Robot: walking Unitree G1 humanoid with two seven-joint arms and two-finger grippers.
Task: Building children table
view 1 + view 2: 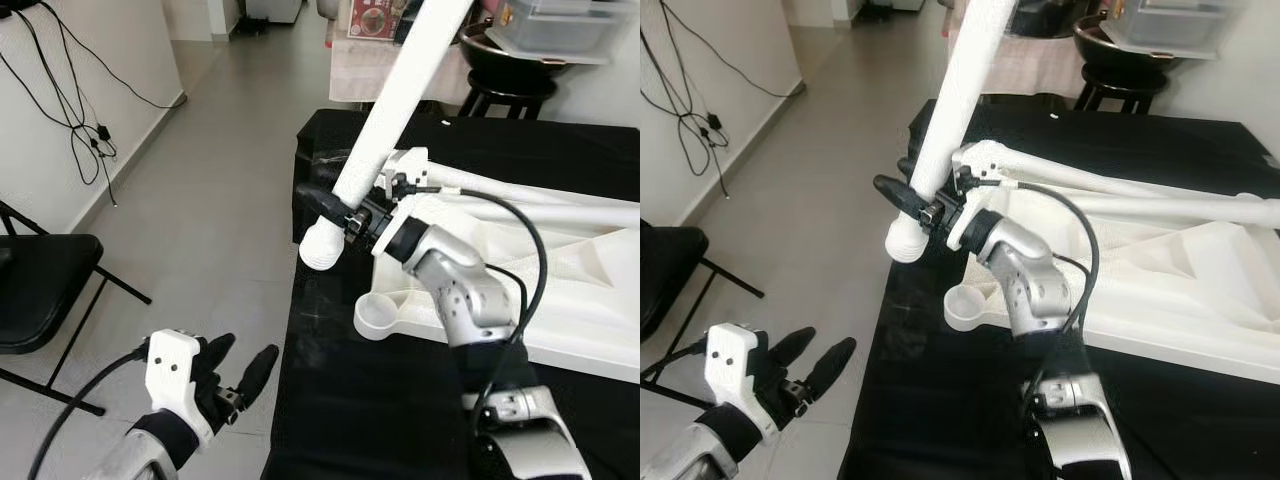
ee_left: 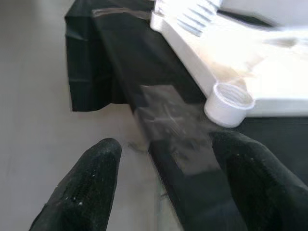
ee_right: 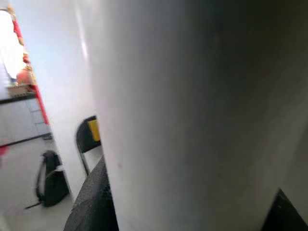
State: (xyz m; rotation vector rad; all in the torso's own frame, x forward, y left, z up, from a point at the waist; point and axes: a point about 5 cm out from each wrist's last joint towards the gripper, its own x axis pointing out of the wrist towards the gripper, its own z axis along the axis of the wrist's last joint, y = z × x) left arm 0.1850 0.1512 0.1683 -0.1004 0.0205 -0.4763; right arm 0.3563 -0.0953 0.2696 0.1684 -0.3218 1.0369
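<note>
Across the black-draped worktop [image 1: 400, 420] lies the white plastic tabletop [image 1: 590, 300], flipped underside up, with moulded ribs and a round socket [image 1: 381, 317] poking out at its near corner. That cloth looks thin and slightly shiny, with a clear tape patch near the edge (the left wrist view shows it best).

Next biggest thing is the table leg [image 1: 395, 110] — a smooth white tube, rounded cap at its low end, held up on a slant over the worktop's corner. The right tool [image 1: 345, 215] is clamped across it just above that cap, black fingers [image 3: 91, 202] pinching either side.

My read: this is the leg-fitting step, with the leg lifted but not yet seated. The low end hangs just beyond that empty socket, so the next move needs the leg stood more upright, lined up over the ring, then pushed or twisted down. Slick plastic, so it could slip in the grip.

The left tool [image 1: 245, 375] hovers beside the worktop, a little above its height, fingers apart, holding nothing — well placed to steady the tabletop.
</note>
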